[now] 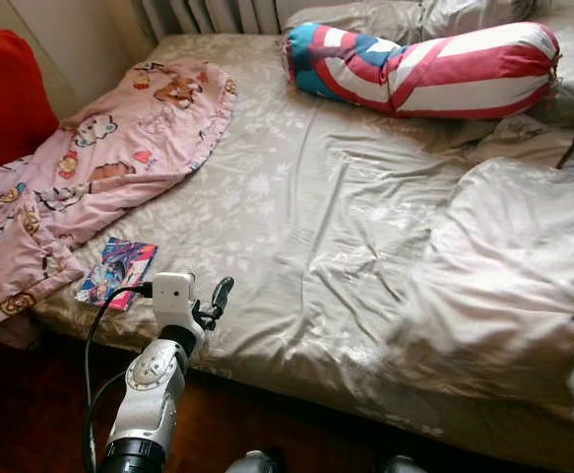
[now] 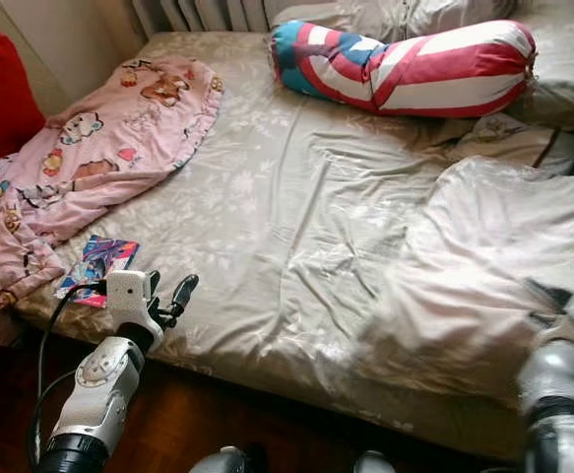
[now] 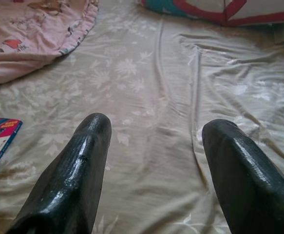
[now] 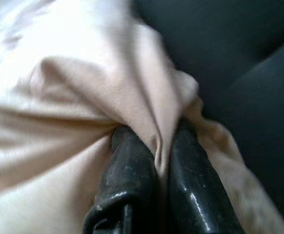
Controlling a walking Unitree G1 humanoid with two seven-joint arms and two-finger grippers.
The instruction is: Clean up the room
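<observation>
Right wrist view — my right gripper is clenched on the pale blanket; left gripper released. Bed-making underway — next, I judge, draw it ahead.

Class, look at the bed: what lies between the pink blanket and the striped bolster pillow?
Only bare beige sheet lies between the pink blanket and the striped bolster pillow; nothing rests on that stretch. The left eye view shows it best.

A red armchair stands beside the bed's far left corner, a curtain behind the headboard end.
</observation>
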